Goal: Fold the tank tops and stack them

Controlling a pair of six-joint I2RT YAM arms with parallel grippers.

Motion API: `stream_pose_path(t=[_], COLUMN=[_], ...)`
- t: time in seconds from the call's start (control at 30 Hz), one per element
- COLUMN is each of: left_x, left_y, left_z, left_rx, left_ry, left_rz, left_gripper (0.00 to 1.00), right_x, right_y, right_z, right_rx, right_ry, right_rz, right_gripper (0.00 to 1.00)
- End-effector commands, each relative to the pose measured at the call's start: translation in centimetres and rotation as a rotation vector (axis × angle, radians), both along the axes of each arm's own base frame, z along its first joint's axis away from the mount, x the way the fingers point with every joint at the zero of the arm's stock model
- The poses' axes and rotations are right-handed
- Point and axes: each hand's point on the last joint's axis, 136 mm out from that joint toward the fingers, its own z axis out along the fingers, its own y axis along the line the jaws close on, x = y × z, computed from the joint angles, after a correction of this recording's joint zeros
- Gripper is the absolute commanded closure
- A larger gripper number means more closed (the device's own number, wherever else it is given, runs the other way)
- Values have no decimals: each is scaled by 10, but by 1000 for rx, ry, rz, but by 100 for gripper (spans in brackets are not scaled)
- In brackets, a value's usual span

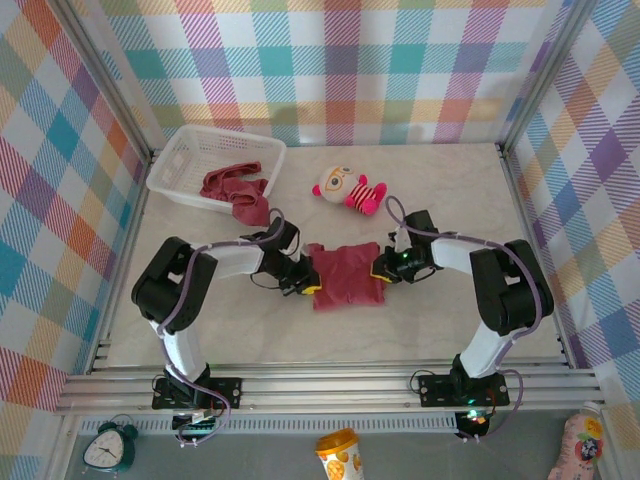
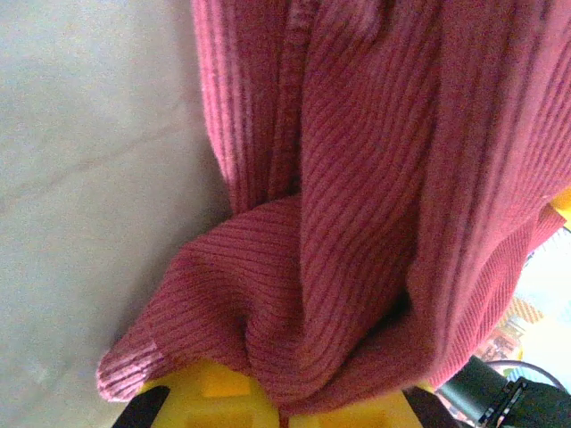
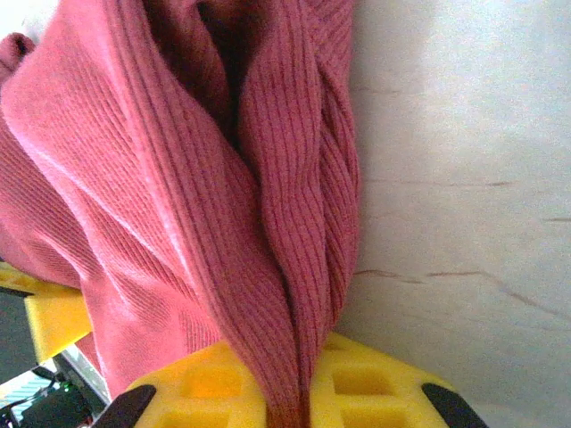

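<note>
One maroon ribbed tank top [image 1: 346,277] lies spread on the table between the two arms. My left gripper [image 1: 307,287] is shut on its left edge; in the left wrist view the cloth [image 2: 357,223] bunches into the yellow fingers [image 2: 214,397]. On the opposite side my right gripper [image 1: 384,270] is shut on the right edge, and the fabric [image 3: 268,223] runs down between its yellow fingers [image 3: 375,388]. A second tank top [image 1: 235,189] lies crumpled in the white basket [image 1: 190,152], hanging over its front rim.
A striped plush doll [image 1: 349,189] with a white face lies behind the spread top. The basket stands at the back left. Checked walls enclose the table on three sides. Bare tabletop [image 1: 470,190] lies to the right.
</note>
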Motion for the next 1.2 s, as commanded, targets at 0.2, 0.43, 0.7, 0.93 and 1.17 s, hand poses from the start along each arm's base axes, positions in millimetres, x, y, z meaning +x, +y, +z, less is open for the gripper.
stream_pose_path(t=[0.2, 0.43, 0.7, 0.93, 1.17], left_x=[39, 67, 71, 76, 95], left_y=[-37, -57, -58, -18, 46], left_z=[-15, 13, 83, 125, 154], left_rx=[69, 107, 110, 243, 339], left_ry=[-21, -92, -209, -297, -350], left_rz=[-68, -100, -153, -202, -110], left_gripper=[91, 55, 32, 25, 21], right_x=[25, 51, 83, 125, 163], right_y=[-59, -121, -203, -278, -338], right_z=[4, 1, 2, 10, 16], right_rx=[-180, -342, -577, -768, -877], right_ry=[-45, -60, -96, -135, -161], right_rz=[-4, -41, -81, -94, -132], right_gripper=[88, 89, 89, 89, 88])
